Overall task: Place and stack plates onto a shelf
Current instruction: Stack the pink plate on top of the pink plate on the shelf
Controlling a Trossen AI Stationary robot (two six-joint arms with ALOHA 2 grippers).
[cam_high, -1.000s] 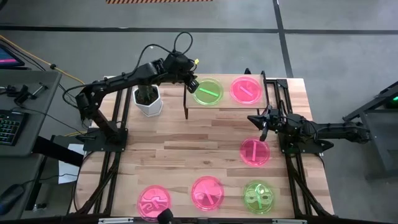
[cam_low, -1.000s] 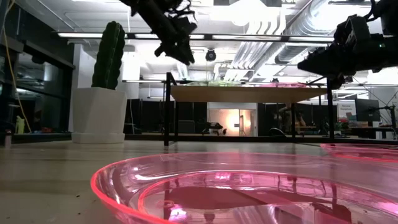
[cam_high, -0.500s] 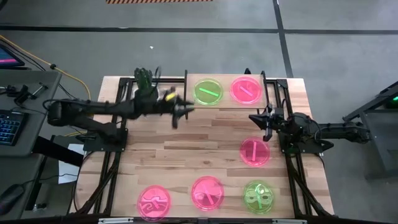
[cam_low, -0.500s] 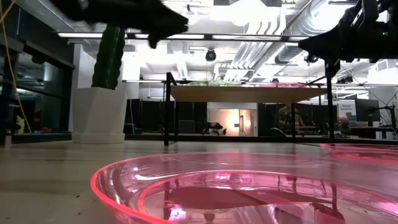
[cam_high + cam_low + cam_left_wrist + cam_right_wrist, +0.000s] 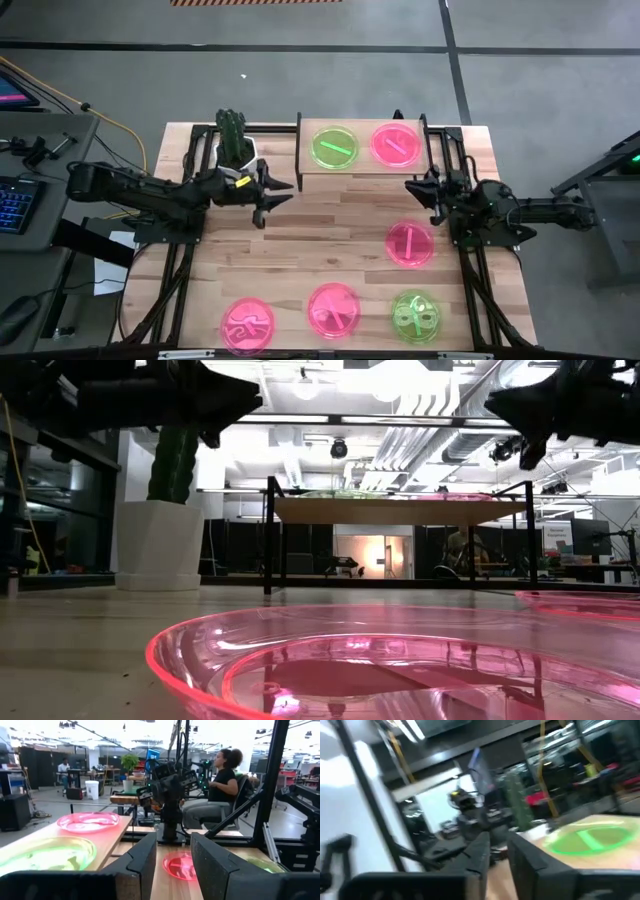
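The shelf (image 5: 362,168) stands at the table's far edge and carries a green plate (image 5: 334,147) and a pink plate (image 5: 396,143) side by side. On the table lie a pink plate (image 5: 410,243) and, along the near edge, two pink plates (image 5: 247,325) (image 5: 333,310) and a green plate (image 5: 416,316). My left gripper (image 5: 276,193) hovers open, left of and nearer than the shelf's left end; its fingers (image 5: 140,865) hold nothing. My right gripper (image 5: 416,190) hovers open just near of the shelf's right end, above the table.
A white pot with a cactus (image 5: 237,152) stands left of the shelf, just behind my left arm. Black frame rails (image 5: 180,260) run along both table sides. A seated person (image 5: 220,780) shows in the room beyond the right edge. Bare wood lies mid-table (image 5: 320,240).
My left gripper has drawn back from the shelf's left end by the green plate, swinging toward the table's left and near side and coming level; the arm now lies low across the pot's near side. My right gripper has risen slightly. The plates have stayed put.
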